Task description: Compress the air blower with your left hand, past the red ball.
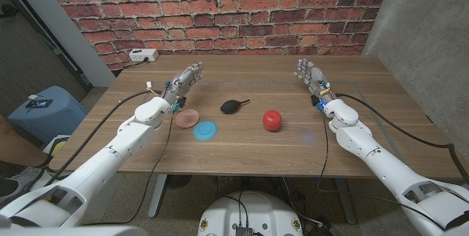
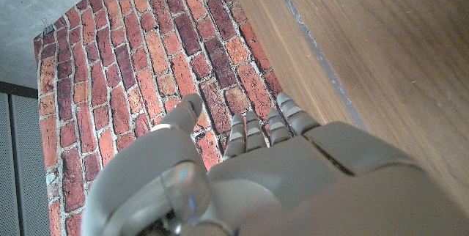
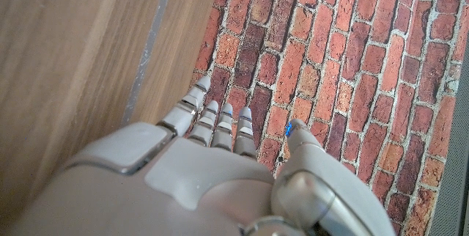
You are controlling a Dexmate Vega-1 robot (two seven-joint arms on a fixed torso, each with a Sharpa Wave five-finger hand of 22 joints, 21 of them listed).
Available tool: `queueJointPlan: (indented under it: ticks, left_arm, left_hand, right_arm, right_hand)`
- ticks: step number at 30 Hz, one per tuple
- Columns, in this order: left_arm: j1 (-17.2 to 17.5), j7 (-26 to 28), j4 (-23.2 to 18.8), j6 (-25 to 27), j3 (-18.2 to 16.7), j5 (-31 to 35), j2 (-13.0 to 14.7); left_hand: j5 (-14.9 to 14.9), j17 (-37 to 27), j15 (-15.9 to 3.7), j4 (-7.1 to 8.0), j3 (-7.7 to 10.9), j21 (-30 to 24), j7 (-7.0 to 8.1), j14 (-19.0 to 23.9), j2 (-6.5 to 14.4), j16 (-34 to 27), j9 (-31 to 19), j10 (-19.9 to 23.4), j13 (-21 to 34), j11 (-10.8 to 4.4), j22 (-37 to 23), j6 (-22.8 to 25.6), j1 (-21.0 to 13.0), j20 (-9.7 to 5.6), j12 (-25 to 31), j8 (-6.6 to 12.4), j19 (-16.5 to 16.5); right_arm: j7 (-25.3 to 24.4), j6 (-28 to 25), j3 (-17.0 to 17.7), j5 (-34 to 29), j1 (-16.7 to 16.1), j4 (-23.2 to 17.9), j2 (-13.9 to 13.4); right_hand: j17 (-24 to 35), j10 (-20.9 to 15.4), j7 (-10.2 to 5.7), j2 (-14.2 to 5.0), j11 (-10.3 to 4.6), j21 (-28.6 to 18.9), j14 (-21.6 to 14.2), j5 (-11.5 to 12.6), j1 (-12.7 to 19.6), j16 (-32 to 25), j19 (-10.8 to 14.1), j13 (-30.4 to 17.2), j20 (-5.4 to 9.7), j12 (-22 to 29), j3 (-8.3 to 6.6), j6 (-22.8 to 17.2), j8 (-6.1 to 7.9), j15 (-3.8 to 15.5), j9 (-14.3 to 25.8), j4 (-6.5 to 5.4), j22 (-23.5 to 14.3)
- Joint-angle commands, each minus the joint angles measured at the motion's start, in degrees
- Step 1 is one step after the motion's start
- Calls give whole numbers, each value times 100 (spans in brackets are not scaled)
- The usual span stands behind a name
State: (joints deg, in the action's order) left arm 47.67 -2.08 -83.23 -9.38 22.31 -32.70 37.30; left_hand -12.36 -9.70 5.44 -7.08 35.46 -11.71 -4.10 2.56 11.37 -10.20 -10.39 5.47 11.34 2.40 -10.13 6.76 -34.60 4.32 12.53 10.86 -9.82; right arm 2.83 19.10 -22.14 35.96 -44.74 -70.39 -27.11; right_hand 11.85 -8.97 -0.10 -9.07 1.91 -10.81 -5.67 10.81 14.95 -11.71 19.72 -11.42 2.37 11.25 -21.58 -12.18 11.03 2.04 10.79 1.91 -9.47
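Note:
A small black air blower (image 1: pixel 231 105) lies on the wooden table (image 1: pixel 242 152) near its middle, nozzle pointing right. A red ball (image 1: pixel 272 119) sits to its right, slightly nearer the front edge. My left hand (image 1: pixel 185 82) hovers at the table's left, behind and left of the blower, fingers stretched out and apart, holding nothing; the left wrist view shows its fingers (image 2: pixel 262 127) reaching toward the brick wall. My right hand (image 1: pixel 312 78) stands at the right, behind the ball, fingers extended and empty, also seen as fingers (image 3: pixel 217 121) in the right wrist view.
A brown disc (image 1: pixel 186 117) and a blue round lid (image 1: pixel 205 130) lie left of the blower, close to my left forearm. A white power strip (image 1: pixel 143 56) sits at the table's back left corner. A brick wall (image 1: pixel 220 9) stands behind the table.

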Motion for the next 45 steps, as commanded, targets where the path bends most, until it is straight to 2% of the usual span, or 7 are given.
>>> queueJointPlan:
  ticks: [1, 6, 13, 23, 30, 37, 45]
  left_arm:
    - [83, 257, -609, 360, -15, 376, 435]
    - [68, 346, -844, 541, 6, 616, 630]
    - [5, 374, -1009, 697, 33, 832, 773]
    - [-91, 494, -1464, 1192, 147, 1321, 1056]
    - [-37, 747, -1950, 1701, 175, 1656, 1224]
    - [-19, 866, -2322, 2111, 197, 1932, 1377]
    - [-43, 907, -2631, 2539, 269, 2216, 1495]
  left_hand:
    - [-70, -16, 96, -105, 5, 2, -48, 24, -394, -35, -21, 102, 32, 41, -13, 59, 240, 101, 78, 34, -19]
    - [-151, -24, 78, -281, 0, -9, -96, 89, -491, -47, -28, 166, 70, 44, -10, 223, 75, 98, 110, 95, -75]
    - [-228, -27, 87, -344, 2, -4, -88, 139, -565, -55, -35, 312, 107, -9, -9, 341, -82, 133, 176, 131, -87]
    - [-331, -33, 76, -380, -9, 7, -153, 209, -713, -68, -48, 435, 165, -61, -6, 543, -310, 186, 240, 202, -93]
    - [-419, -40, 264, -346, -78, 35, -92, 185, -901, -53, -73, 449, 264, -188, -9, 677, -485, 324, 282, 246, -27]
    - [-469, -40, 254, -316, -157, 32, -28, 297, -1016, -94, -88, 692, 353, -311, -13, 902, -585, 373, 403, 313, -25]
    - [-483, -40, 213, -298, -218, 26, -32, 367, -1094, -109, -95, 788, 407, -261, -13, 1042, -636, 376, 450, 348, -37]
  right_arm:
    - [18, 33, -13, -12, 11, 28, 28]
    - [32, 47, -31, -20, 46, 78, 62]
    - [24, 64, -46, -41, 91, 132, 96]
    - [12, 73, -38, -36, 98, 146, 107]
    - [5, 75, -4, -11, 34, 93, 64]
    - [37, 114, 21, 40, -13, 106, 70]
    - [78, 142, 44, 70, -16, 149, 61]
  right_hand:
    - [20, -5, 8, 6, -7, -34, -9, -4, 67, -19, 31, -5, 173, 18, -16, -2, 12, 64, 9, 26, -31]
    - [19, -6, 13, 8, -14, -34, -9, -6, 75, -21, 33, -5, 169, 19, -17, -4, 13, 68, 9, 36, -31]
    - [5, -3, 7, 25, -4, -34, -15, -7, 121, -18, 38, -4, 168, 18, -29, 4, 10, 57, 9, 82, -30]
    - [-2, -3, 16, 33, -9, -34, -19, -13, 159, -20, 41, -4, 163, 19, -35, 8, 10, 58, 10, 121, -31]
    - [-2, -3, 15, 32, -5, -32, -12, -16, 172, -20, 39, -5, 163, 20, -35, 7, 10, 61, 10, 135, -31]
    - [-3, -1, 20, 29, -4, -31, -13, -19, 190, -23, 40, -5, 164, 20, -38, 7, 11, 60, 10, 153, -31]
    - [-3, 1, 20, 30, 0, -33, -11, -23, 203, -25, 45, -5, 162, 19, -38, 12, 10, 54, 11, 168, -31]
